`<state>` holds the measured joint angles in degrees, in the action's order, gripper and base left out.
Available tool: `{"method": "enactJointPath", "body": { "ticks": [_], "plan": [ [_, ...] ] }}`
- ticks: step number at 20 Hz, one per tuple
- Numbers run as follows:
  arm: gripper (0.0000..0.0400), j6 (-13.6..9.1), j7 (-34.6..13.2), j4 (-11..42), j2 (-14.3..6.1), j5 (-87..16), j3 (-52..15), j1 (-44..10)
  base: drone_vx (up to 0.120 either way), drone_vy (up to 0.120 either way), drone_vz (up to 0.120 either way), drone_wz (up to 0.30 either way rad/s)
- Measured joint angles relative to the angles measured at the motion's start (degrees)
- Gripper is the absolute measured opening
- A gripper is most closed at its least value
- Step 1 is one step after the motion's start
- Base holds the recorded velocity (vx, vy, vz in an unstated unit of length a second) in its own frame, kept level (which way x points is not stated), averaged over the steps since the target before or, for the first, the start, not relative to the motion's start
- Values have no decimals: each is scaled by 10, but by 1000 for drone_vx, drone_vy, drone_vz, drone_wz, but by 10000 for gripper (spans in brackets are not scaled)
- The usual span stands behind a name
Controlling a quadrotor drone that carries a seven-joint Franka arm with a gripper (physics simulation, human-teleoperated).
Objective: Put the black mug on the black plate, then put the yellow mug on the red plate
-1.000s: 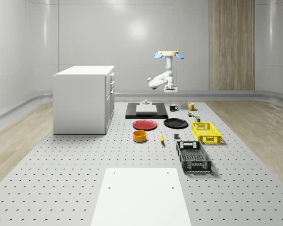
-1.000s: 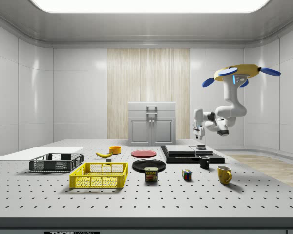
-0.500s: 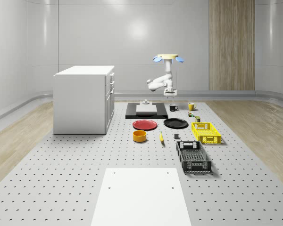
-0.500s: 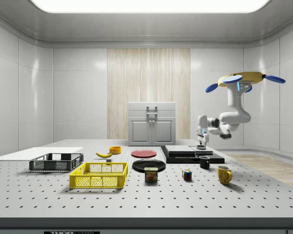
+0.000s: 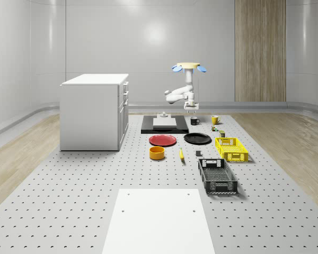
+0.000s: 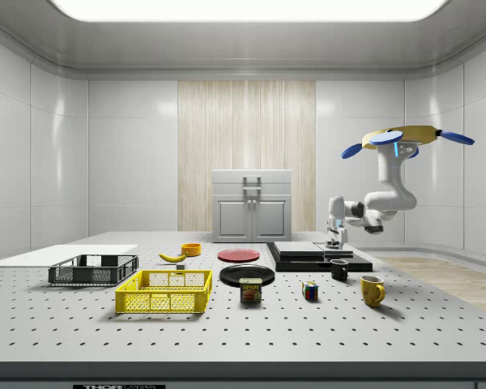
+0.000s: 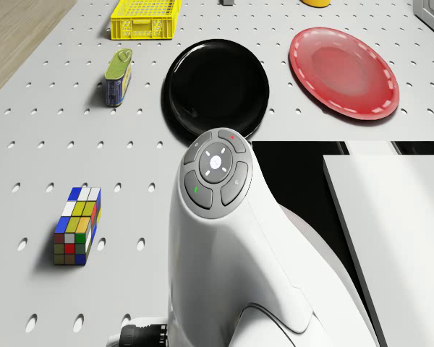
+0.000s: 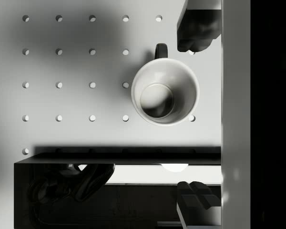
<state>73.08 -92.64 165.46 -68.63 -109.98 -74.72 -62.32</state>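
Wrist view had my gripper (image 8: 196, 119) spread wide, a finger each side of the black mug (image 8: 165, 90) standing on the table (image 8: 62, 67) beside the black slab (image 5: 164, 127), lined up for a grasp. I hovered above. Two mugs, two plates: yellow mug (image 5: 214, 119), black plate (image 5: 197, 138), red plate (image 5: 162, 140).

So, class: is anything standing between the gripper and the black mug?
Nothing visible does. The drone hovers beside the table's far end, and the open gripper hangs above the black mug, whose mouth shows between the fingertips in the wrist view.
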Motion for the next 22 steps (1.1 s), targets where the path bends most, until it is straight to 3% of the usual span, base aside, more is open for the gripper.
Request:
{"method": "enactJointPath", "body": {
  "ticks": [13,22],
  "plan": [
    [400,31,-10,-2,-33,17,-9,-10,0,0,-120,0],
    [400,60,-10,-6,-58,7,7,-12,0,0,0,0]
  ]
}}
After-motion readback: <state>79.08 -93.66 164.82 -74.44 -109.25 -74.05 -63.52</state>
